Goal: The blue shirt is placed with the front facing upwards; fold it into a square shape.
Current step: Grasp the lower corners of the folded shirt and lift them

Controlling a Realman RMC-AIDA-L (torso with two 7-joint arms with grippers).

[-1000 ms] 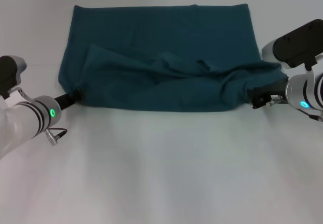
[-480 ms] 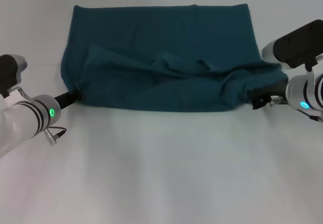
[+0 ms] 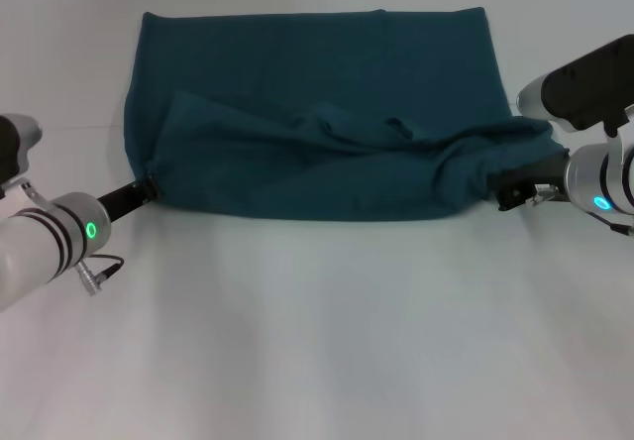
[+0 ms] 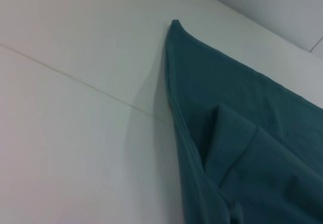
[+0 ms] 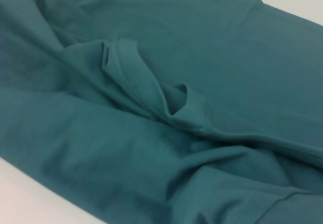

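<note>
The blue shirt (image 3: pixel 317 83) lies spread across the far half of the white table (image 3: pixel 317 341), its near part doubled over into a rumpled layer with creases in the middle. My left gripper (image 3: pixel 149 188) is at the near left corner of that layer, shut on the fabric, which draws to a point there. At the near right corner my right gripper (image 3: pixel 503 194) sits under the draped, slightly raised cloth and is shut on it. No lettering shows. The left wrist view shows the blue shirt (image 4: pixel 242 123) edge-on. The right wrist view shows the blue shirt (image 5: pixel 202 47) in bunched folds.
Bare white table surface stretches from the shirt's near edge to the front. A faint seam line (image 4: pixel 75 80) crosses the table in the left wrist view. Nothing else stands on the table.
My left arm has drawn back a little to the left and nearer, and the right arm has barely moved. The shirt's left edge has pulled in a bit.
</note>
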